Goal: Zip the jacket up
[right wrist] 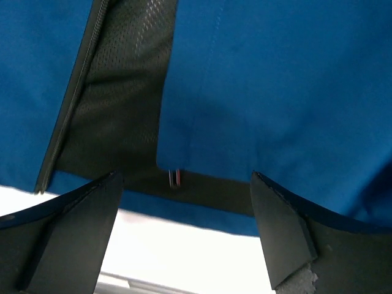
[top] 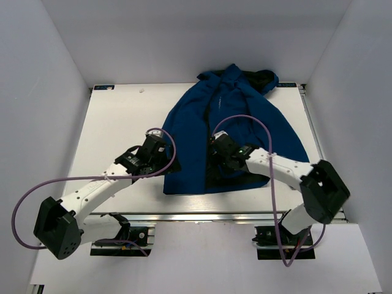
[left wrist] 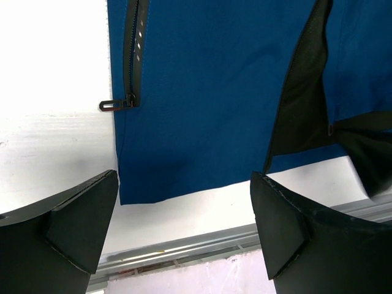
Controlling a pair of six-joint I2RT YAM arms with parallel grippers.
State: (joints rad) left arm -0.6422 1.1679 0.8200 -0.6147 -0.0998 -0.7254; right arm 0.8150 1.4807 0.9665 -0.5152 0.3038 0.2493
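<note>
The large royal-blue fabric jacket (top: 236, 131) lies spread flat on the far right part of the white table (top: 116, 122), hood toward the back wall and hem toward the arms. Its front is parted near the hem, where black mesh lining (right wrist: 122, 92) shows beside a dark front zipper (right wrist: 72, 98). A small item shows against the black lining near the hem (it is too small to make out what it is or to read any marks). In the left wrist view another dark zipper line (left wrist: 131, 55) runs along the fabric's edge, its pull tab (left wrist: 113, 105) sticking out over the table. The left hand (left wrist: 184, 176) hangs wide and holding nothing at the jacket's near left corner; the right hand (right wrist: 185, 176) is likewise wide and holding nothing above the parted hem
</note>
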